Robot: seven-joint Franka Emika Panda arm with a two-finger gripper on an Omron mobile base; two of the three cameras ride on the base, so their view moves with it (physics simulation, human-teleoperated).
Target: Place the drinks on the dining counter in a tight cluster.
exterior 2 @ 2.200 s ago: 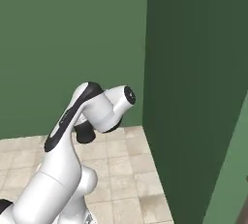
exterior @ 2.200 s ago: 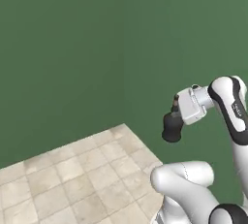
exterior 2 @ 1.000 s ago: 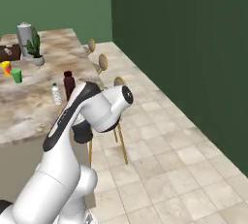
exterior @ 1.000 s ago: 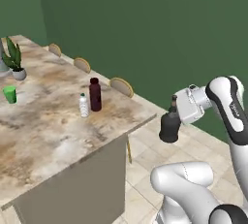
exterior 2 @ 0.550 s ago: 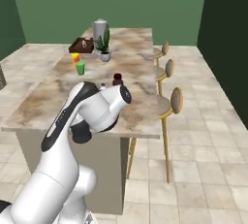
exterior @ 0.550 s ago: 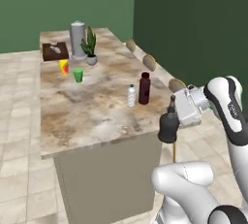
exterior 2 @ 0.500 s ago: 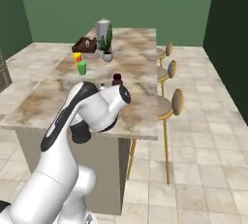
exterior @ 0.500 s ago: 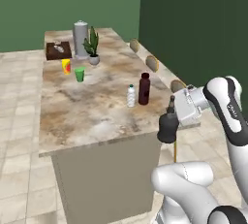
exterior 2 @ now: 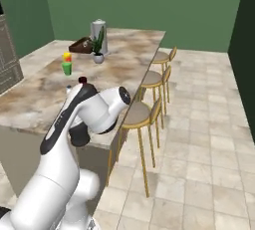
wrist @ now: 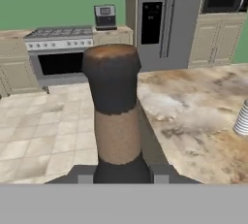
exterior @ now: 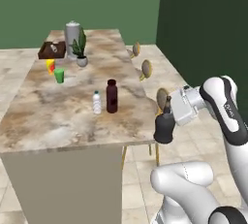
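My gripper [exterior: 167, 105] is shut on the thin neck of the squat black bottle [exterior: 164, 127], which hangs just off the near right corner of the dining counter [exterior: 58, 121]. In the hand view the bottle's neck and cap [wrist: 112, 106] rise between my fingertips [wrist: 85, 175]. On the counter the small clear water bottle [exterior: 97, 103] and the taller maroon bottle [exterior: 112, 96] stand side by side, left of the gripper. My arm covers only the neck and top of the black bottle [exterior 2: 79, 137] in the right base view. The water bottle [wrist: 241, 118] shows at the hand view's right edge.
A green cup [exterior: 59, 75], a yellow-and-red cup [exterior: 50, 66], a potted plant [exterior: 80, 49], a grey jug [exterior: 71, 33] and a dark tray [exterior: 52, 50] stand at the counter's far end. Three stools [exterior 2: 142, 114] line its right side. Tiled floor lies beyond them.
The whole scene has shifted as the base moved; the counter now sits closer and more square ahead. The gripper has stayed shut on the black bottle.
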